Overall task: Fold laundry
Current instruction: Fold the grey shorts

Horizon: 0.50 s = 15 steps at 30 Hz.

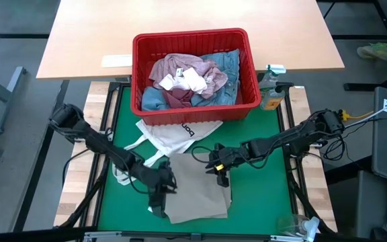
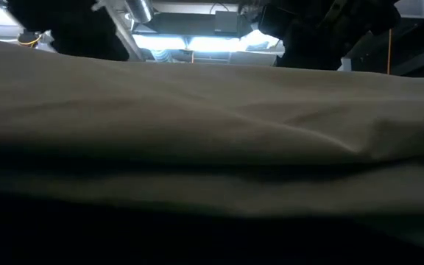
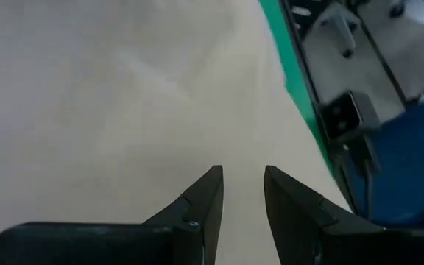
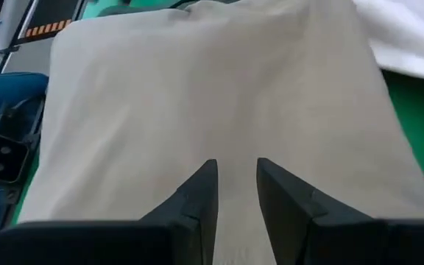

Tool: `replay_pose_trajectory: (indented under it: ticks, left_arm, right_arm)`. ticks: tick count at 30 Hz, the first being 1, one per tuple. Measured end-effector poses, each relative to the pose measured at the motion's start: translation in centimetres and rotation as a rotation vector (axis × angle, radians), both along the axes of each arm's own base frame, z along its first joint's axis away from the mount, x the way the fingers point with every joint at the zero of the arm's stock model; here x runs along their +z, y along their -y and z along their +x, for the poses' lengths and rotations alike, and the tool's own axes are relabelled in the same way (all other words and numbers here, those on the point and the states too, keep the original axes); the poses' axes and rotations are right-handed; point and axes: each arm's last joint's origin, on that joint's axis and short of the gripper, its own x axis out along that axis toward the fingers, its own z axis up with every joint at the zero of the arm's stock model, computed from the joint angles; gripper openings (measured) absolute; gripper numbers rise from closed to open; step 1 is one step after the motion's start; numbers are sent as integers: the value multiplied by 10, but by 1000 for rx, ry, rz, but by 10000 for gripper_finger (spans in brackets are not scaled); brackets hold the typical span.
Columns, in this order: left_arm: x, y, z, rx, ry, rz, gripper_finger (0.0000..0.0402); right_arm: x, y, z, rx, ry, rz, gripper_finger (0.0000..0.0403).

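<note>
beige trousers [image 2: 212, 140] fill low view, arms partly hidden

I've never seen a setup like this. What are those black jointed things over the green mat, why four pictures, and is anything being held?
They are two robot arms, each ending in a two-finger pincer. One picture looks down from above, one looks level across the table, where cloth fills it, and one camera sits on each wrist. On the green mat lie folded beige trousers and a white tote bag. Behind stands a red basket with more laundry. The left pincer is at the trousers' left edge, the right pincer at their upper right. Each wrist view shows slightly parted fingers over the cloth; nothing appears gripped.
</note>
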Motion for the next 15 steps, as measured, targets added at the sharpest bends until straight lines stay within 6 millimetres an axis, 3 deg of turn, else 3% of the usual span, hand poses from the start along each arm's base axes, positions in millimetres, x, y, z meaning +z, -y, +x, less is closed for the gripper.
replay_pose_trajectory:
  ticks: [7,15]
  left_arm:
    - [-33,21,-2,-29,-78,54,96]
    - [-20,21,0,-34,2,28,96]
  right_arm:
    - [0,1,0,-30,1,-27,96]
    - [0,1,0,-62,-5,13,96]
